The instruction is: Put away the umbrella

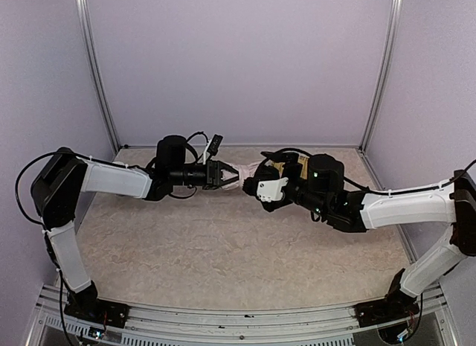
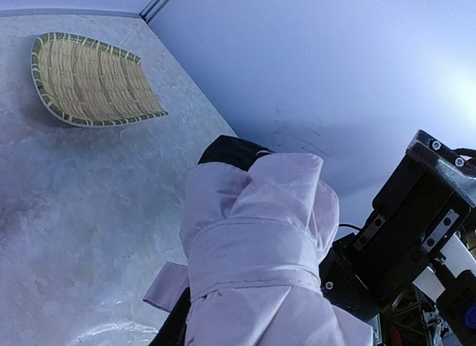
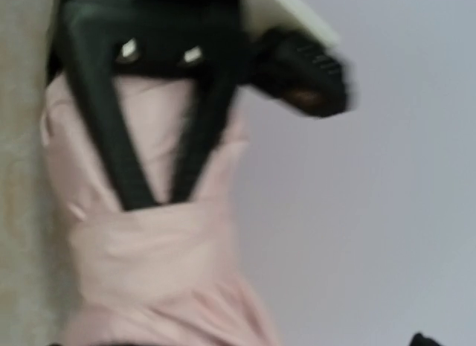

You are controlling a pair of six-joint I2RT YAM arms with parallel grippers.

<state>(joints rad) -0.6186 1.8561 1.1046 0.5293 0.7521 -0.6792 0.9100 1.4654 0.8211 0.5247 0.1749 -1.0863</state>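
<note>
The umbrella (image 1: 239, 171) is folded into a pale pink bundle and held above the table between the two grippers. In the left wrist view the umbrella (image 2: 256, 249) fills the lower middle, with its strap wrapped round it, a loose strap end at the lower left and black lining at its far end. My left gripper (image 1: 225, 173) is shut on it. In the blurred right wrist view the left gripper's black fingers (image 3: 111, 145) clamp the pink fabric (image 3: 149, 264). My right gripper (image 1: 251, 184) is at the umbrella's other end. One of its dark fingertips (image 3: 422, 338) stands apart from the fabric, so it looks open.
A woven bamboo tray (image 2: 89, 82) lies on the table near the back wall. In the top view the bamboo tray (image 1: 288, 167) is mostly hidden behind the right arm. Walls enclose the table at the back and on both sides.
</note>
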